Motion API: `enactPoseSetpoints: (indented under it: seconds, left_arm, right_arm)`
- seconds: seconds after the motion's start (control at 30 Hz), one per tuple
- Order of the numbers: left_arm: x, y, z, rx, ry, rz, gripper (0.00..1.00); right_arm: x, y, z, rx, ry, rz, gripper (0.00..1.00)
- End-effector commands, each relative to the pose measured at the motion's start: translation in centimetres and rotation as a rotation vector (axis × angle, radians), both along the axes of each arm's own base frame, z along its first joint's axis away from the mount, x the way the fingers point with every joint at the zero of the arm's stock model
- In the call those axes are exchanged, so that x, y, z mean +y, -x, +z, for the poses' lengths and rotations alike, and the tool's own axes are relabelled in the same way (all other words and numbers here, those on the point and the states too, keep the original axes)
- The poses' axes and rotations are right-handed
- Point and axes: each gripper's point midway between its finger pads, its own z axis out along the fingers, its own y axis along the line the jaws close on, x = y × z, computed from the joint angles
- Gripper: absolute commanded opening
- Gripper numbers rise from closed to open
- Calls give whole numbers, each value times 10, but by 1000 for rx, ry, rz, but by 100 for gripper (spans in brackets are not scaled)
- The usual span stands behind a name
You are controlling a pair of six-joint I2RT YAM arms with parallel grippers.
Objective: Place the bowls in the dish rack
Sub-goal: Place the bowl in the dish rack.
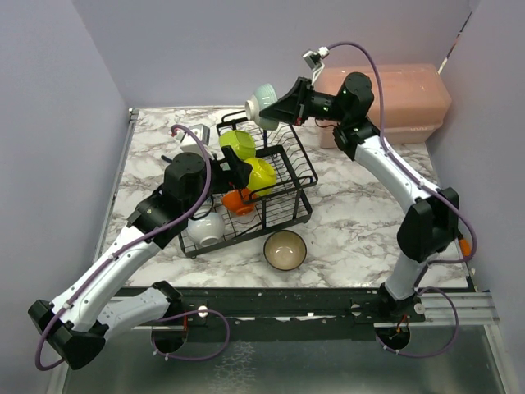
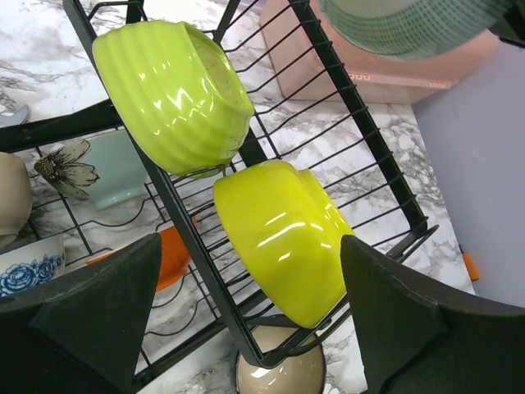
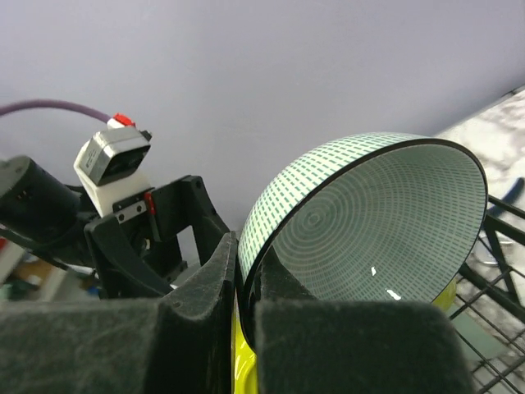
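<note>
Got the pale teal bowl (image 1: 262,103) pinched by its rim in the right gripper (image 1: 277,105), with the jaws shut tight on the thin wall, up in the air at about 12 o'clock from the dish rack (image 1: 305,174). Carrying it tipped on edge with the opening facing sideways, probably to drop it into a slot standing up rather than flat. Already parked on the upper shelf: two yellow-green bowls (image 1: 238,144), propped on their sides against the wires, guessing for draining. Down on the lower tier, an orange bowl (image 1: 238,202) and a white bowl (image 1: 205,227) toward the rack's 7 o'clock corner. Holding the left gripper (image 1: 236,171) spread wide and empty, right beside the lower yellow-green one, maybe to steady things. Not loaded yet: a beige bowl (image 1: 285,249) sitting upright on the table at 6 o'clock of the rack, likely the next grab.
</note>
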Motion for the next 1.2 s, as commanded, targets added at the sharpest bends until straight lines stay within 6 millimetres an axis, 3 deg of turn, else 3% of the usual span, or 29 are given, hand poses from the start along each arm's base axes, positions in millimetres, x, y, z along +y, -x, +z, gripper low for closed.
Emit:
enactPoseSetpoints:
  seconds: [0.0, 0.13, 0.4, 0.8, 0.97, 1.17]
  left_arm:
    - [3, 0, 4, -17, 19, 11, 89]
    - [5, -1, 5, -27, 21, 21, 89]
    - [6, -2, 3, -28, 16, 31, 89]
    - [4, -5, 5, -36, 20, 31, 88]
    - [3, -7, 12, -53, 20, 32, 88]
    - [2, -10, 22, -71, 28, 32, 88]
  right_arm:
    - [-6, -14, 8, 137, -61, 130, 0]
    - [-13, -23, -8, 238, -114, 224, 1]
    - [-9, -48, -51, 333, -15, 145, 1]
    - [-11, -57, -87, 443, 36, 135, 3]
    - [-15, -58, -97, 457, 62, 133, 15]
    - [-26, -64, -112, 427, 126, 51, 56]
